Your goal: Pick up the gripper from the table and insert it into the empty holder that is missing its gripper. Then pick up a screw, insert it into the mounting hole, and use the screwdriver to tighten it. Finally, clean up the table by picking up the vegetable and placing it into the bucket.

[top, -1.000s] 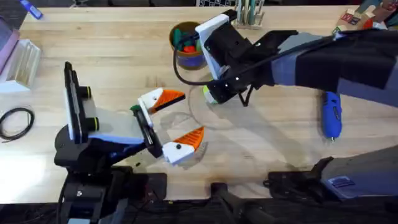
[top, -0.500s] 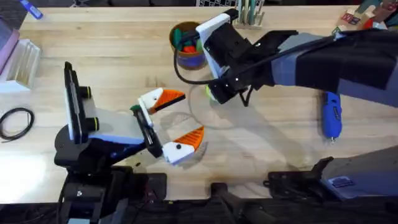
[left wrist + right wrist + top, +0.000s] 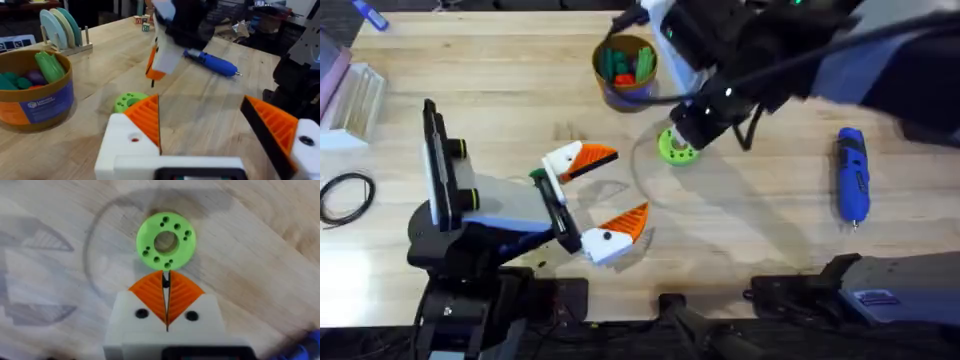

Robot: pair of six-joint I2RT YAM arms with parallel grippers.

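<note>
Uncovered now as my right pincer (image 3: 692, 135) lifts away shut on a small dark screw, the bucket (image 3: 624, 70) sits upper centre with green pieces inside. Left pincer (image 3: 605, 195) gapes wide, empty. Screw is picked up; I'd carry it to the mounting hole.

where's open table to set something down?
Bare wood between the clear box and the bucket, and between the green disc and the screwdriver. Crowded around the left end effector and under the right end effector at the disc.
</note>
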